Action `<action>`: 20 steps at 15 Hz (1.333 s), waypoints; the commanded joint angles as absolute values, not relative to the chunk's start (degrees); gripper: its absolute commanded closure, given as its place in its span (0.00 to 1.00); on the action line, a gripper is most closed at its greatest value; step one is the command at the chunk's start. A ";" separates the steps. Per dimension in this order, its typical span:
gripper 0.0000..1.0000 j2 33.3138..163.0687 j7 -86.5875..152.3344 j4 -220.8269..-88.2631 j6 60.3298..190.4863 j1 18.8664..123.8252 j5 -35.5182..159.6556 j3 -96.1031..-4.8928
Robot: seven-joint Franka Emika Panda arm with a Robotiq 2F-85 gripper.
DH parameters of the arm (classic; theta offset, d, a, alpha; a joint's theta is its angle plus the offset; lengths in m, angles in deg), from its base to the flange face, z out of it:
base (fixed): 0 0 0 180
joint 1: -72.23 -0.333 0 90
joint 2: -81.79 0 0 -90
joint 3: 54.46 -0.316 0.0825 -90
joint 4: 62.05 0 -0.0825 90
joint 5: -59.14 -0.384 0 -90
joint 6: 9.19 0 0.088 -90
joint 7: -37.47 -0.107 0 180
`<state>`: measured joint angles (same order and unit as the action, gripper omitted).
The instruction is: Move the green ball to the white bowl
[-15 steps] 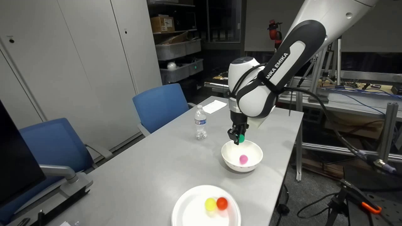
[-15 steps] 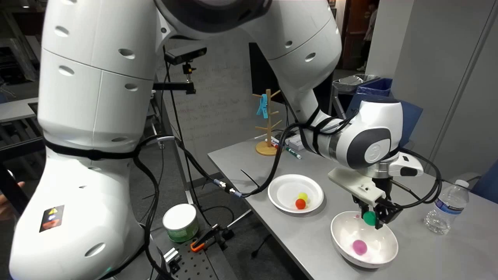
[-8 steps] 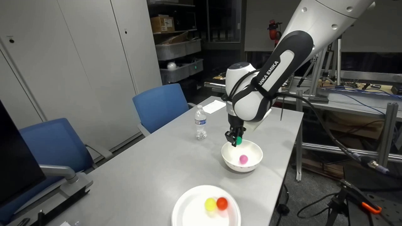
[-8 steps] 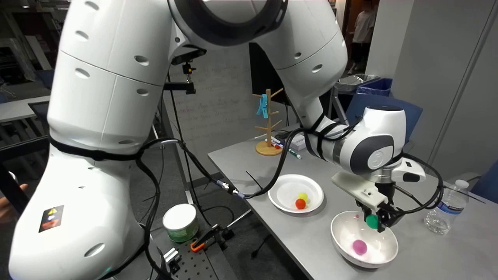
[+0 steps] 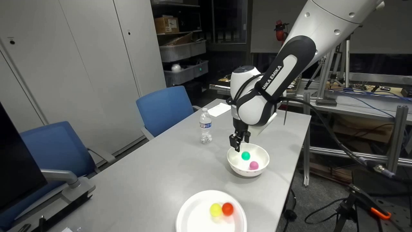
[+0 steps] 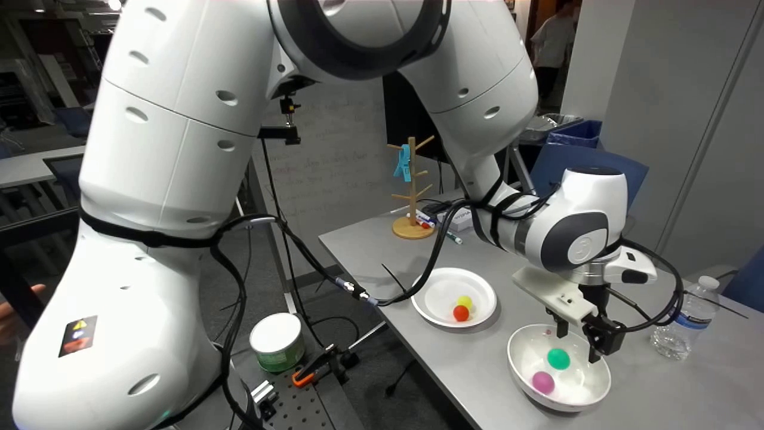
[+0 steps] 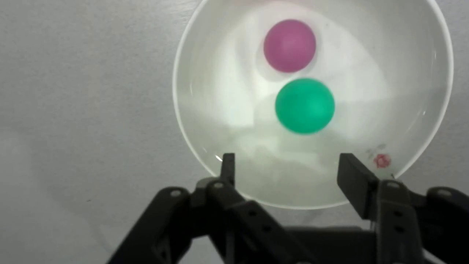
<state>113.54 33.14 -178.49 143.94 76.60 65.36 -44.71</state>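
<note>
The green ball [image 7: 305, 106] is inside the white bowl [image 7: 220, 91], apart from my fingers [image 7: 228, 167]. In both exterior views the green ball [image 5: 246, 156] [image 6: 558, 358] also appears within the bowl [image 5: 236, 165] [image 6: 588, 385]. My gripper [image 7: 287, 157] is open above the near part of the bowl, its two fingers spread apart and holding nothing. An exterior view has the gripper [image 6: 578, 347] pointing down over the bowl's edge, beside the ball. Whether the ball has settled on the bowl's bottom I cannot tell.
A pink ball [image 7: 290, 46] shares the bowl with the green one. On the same table a wide white plate [image 5: 190, 222] carries a yellow ball [image 5: 216, 210] and a red ball [image 5: 227, 209]. A water bottle [image 5: 205, 125] stands near the bowl. A wooden rack [image 6: 412, 191] rises farther off.
The gripper has come down slightly and opened, letting go of the green ball, which dropped into the bowl. The pink ball has shifted a little inside the bowl.
</note>
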 commanded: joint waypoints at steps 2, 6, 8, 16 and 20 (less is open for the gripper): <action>0.00 114.43 32.19 -177.44 144.82 77.00 64.60 -44.65; 0.00 113.37 31.15 -178.10 144.12 76.45 64.95 -44.14; 0.00 112.20 30.31 -178.68 143.19 75.70 65.51 -43.65; 0.00 103.31 26.42 -183.20 139.49 72.31 68.31 -42.76; 0.00 96.71 24.86 -187.46 137.78 71.16 69.94 -43.47</action>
<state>103.13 27.39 -182.54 139.45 72.82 67.48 -43.96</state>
